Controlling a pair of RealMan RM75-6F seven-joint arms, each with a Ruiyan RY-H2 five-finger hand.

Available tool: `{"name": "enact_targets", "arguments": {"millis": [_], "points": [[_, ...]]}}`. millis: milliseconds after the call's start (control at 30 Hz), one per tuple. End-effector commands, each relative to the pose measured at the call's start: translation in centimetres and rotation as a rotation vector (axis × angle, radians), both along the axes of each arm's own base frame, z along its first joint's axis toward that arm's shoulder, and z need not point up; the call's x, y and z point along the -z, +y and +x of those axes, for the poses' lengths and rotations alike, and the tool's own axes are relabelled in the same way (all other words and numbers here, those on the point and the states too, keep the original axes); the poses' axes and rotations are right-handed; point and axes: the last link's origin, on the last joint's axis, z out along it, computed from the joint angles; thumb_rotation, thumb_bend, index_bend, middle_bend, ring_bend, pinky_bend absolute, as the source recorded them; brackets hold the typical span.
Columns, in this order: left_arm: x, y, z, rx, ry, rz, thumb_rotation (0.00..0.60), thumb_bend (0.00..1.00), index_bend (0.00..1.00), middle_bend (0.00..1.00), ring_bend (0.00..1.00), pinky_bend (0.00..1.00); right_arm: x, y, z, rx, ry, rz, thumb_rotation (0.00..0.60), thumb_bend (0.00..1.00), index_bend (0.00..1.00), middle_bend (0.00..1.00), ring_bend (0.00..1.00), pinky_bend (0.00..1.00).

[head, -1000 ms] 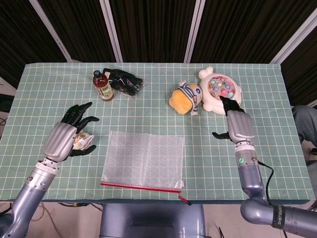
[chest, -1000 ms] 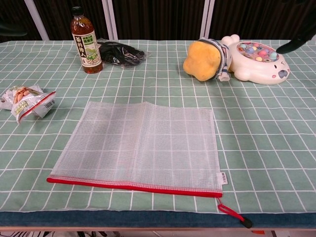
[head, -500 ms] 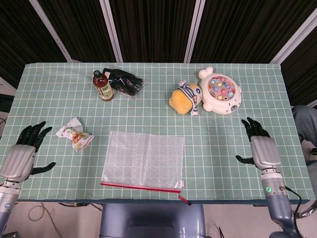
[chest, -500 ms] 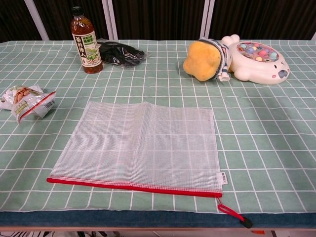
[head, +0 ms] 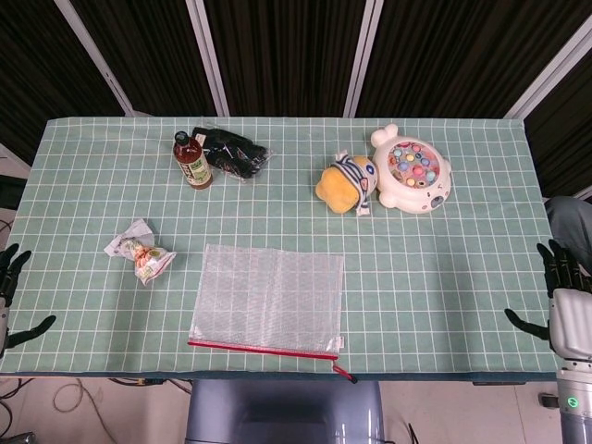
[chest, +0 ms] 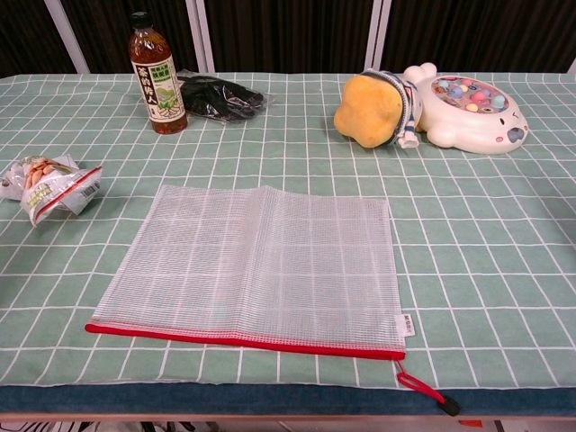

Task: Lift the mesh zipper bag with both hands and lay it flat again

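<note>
The mesh bag (chest: 256, 270) lies flat on the tabletop (head: 444, 268), near the front edge and a little left of the middle. You can see the green squares of the cloth through it. A red zipper (chest: 243, 340) runs along its near side. A red pull cord (chest: 425, 392) hangs off the near right corner, over the tabletop edge. A small white tag (chest: 409, 325) sits at that corner, but its writing is too small to read.

The left hand (head: 7, 294) is at the far left edge of the head view, off the side of the tabletop. Most of it is cut off. Its dark fingers are spread apart and it holds nothing. The right hand (head: 566, 305) is at the far right edge, also off the tabletop. Its fingers are spread wide too, with nothing in them. Neither hand touches the bag. The chest view shows no hands.

A snack pack (chest: 49, 185) lies to the left of the bag, well apart from it. At the far left stands a brown bottle (chest: 154, 76) with a black cap. Its label has green leaves and writing I cannot read. Just beside it is a dark thing in clear wrap (chest: 220, 96); I cannot tell what it is. At the far right a yellow plush toy (chest: 373, 110) leans on a white toy (chest: 468, 108) with colored dots.
</note>
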Motion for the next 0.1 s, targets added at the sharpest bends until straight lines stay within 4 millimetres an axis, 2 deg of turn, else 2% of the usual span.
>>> {"name": "enact_targets", "arguments": {"millis": [33,100], "points": [[0.16,-0.09,0.07,0.012,0.006,0.01,0.6,0.08,0.01,0.0,0.0,0.0,0.49,0.27,-0.33,-0.005,-0.006,0.019,0.6,0.1,0.0,0.0,0.0,0.2],[0.18,-0.21,0.09,0.014,0.003,0.008,0.6,0.08,0.01,0.0,0.0,0.0,0.52,0.3,-0.32,-0.011,0.001,0.023,0.6,0.1,0.0,0.0,0.0,0.2]]}}
